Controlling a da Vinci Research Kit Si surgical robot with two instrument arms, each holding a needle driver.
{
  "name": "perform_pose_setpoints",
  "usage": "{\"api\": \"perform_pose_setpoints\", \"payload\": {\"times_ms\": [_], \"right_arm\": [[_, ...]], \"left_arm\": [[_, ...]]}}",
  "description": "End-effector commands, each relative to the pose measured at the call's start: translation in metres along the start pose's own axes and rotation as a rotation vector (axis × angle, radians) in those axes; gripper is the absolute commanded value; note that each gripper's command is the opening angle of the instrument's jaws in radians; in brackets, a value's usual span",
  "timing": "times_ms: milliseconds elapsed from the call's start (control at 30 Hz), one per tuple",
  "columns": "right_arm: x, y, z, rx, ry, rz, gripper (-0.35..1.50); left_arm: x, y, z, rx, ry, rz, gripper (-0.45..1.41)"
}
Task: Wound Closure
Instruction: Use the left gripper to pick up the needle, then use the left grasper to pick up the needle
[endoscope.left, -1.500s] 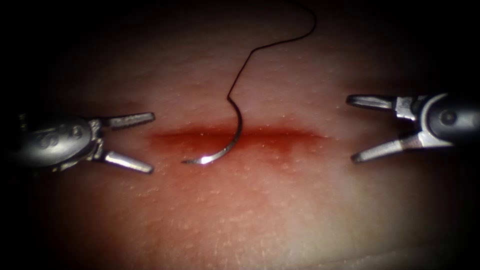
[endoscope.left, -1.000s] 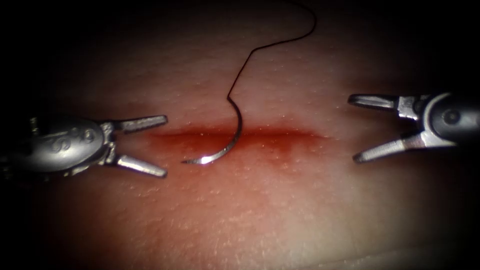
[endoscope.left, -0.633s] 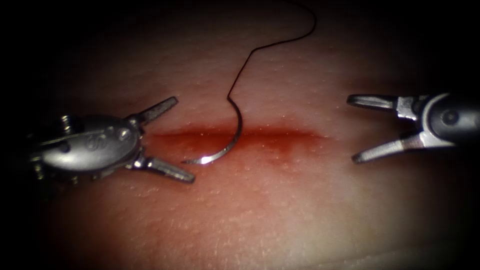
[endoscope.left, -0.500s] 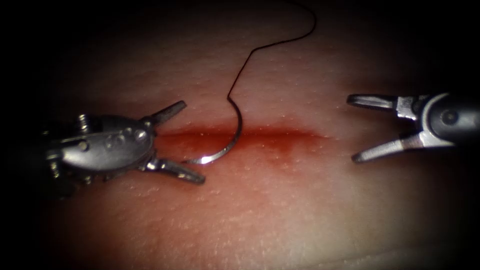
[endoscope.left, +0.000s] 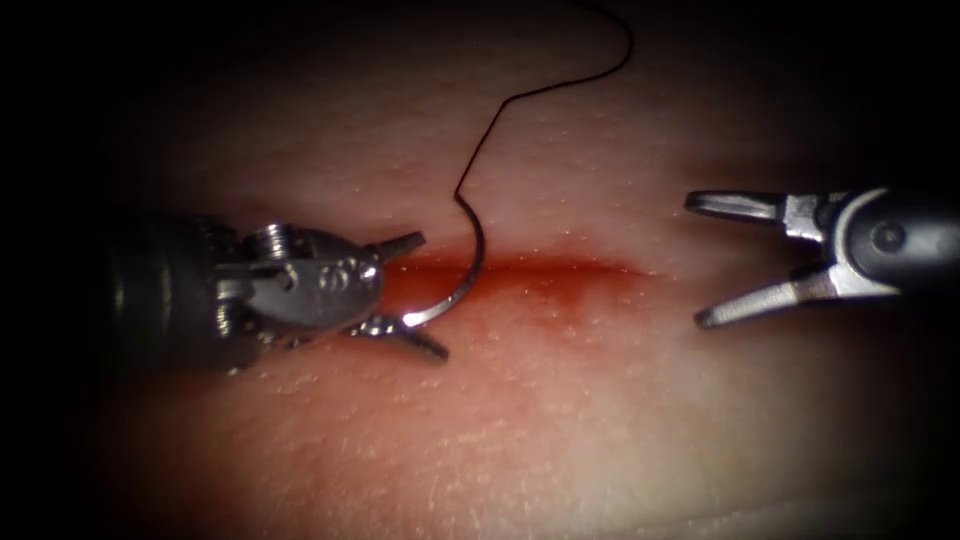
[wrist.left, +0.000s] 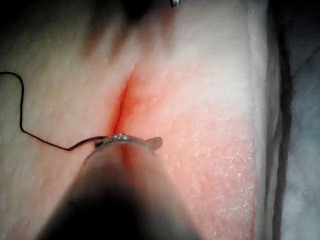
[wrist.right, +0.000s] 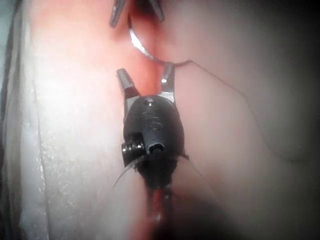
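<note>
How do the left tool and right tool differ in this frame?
The left tool sits at the needle, its open jaws straddling the tip end; the right tool is apart, past the right end of the cut, holding nothing. The left tool's jaws spread less widely. Both are open.

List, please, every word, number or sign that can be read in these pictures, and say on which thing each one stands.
Left arm's tool: raised marks on its metal wrist body, too blurred to read; its open fingers lie around the needle near the point.
Right arm's tool: no text readable; open, holding nothing.
Needle, thread, tissue, cut: no text. The needle lies on the tissue across the cut.
</note>
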Motion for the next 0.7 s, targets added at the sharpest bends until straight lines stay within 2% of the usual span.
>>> {"api": "perform_pose_setpoints", "payload": {"times_ms": [33,233,600,700], "right_arm": [[-0.0002,-0.0001,0.0009,0.001,0.003,-0.001,0.66],[-0.0002,-0.0001,0.0010,0.000,0.002,-0.001,0.66],[-0.0001,-0.0002,0.0009,0.002,0.000,-0.001,0.66],[-0.0001,-0.0002,0.0009,0.002,0.000,0.000,0.66]], "left_arm": [[0.0000,-0.0004,0.0010,0.000,-0.005,0.004,0.61],[-0.0007,-0.0013,0.0023,-0.018,-0.025,0.004,0.61],[-0.0027,-0.0010,0.0048,-0.073,-0.052,-0.005,0.56],[-0.0030,-0.0009,0.0050,-0.085,-0.058,-0.012,0.49]]}}
